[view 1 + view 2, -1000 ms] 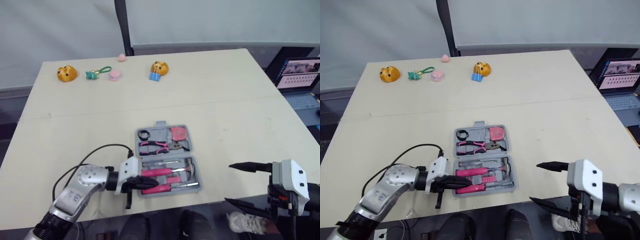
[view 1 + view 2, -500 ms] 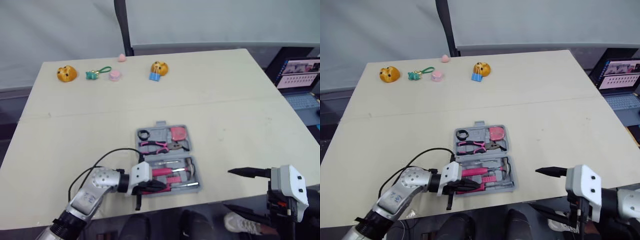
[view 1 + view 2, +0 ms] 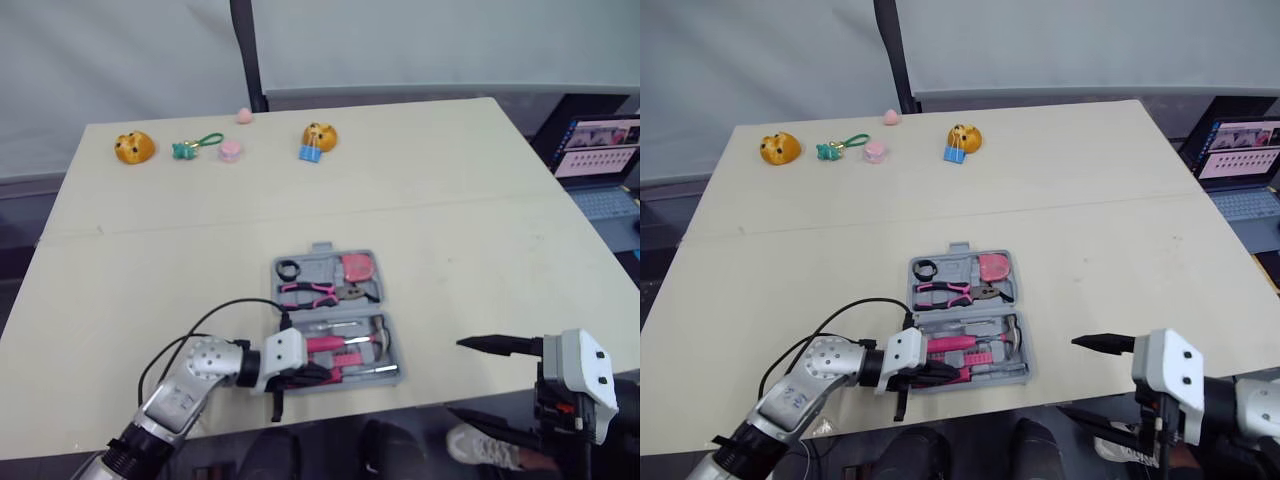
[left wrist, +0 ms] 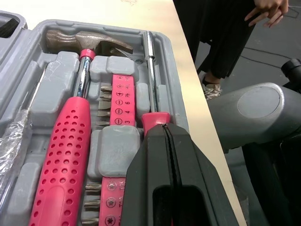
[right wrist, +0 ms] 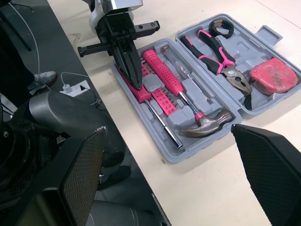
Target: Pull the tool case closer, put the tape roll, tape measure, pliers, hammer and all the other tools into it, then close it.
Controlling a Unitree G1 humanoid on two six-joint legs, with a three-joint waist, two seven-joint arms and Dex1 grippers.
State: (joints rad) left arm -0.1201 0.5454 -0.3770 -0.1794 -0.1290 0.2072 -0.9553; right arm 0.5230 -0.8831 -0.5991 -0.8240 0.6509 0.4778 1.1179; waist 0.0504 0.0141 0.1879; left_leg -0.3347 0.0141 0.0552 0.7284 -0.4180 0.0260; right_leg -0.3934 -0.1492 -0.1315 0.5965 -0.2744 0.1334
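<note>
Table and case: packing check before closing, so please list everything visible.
Grey plastic tool case: 1, grey, open, front of beige table.
Black tape roll: 1, black, case's far half.
Red tape measure: 1, red, far half.
Pink-handled pliers: 1, pink and black, far half.
Pink-gripped hammer: 1, pink, near half.
Pink-handled screwdriver: 1, pink, under left claw.
Orange bear-shaped toys: 2, orange, far edge.
Green keyring charm: 1, green, between them.
Small pink pieces: 2, pink, far edge.
Open laptop: 1, dark, right of table.
Left claw: 1, black, shut over screwdriver handle.
Right claw: 1, black, open, right of case.
</note>
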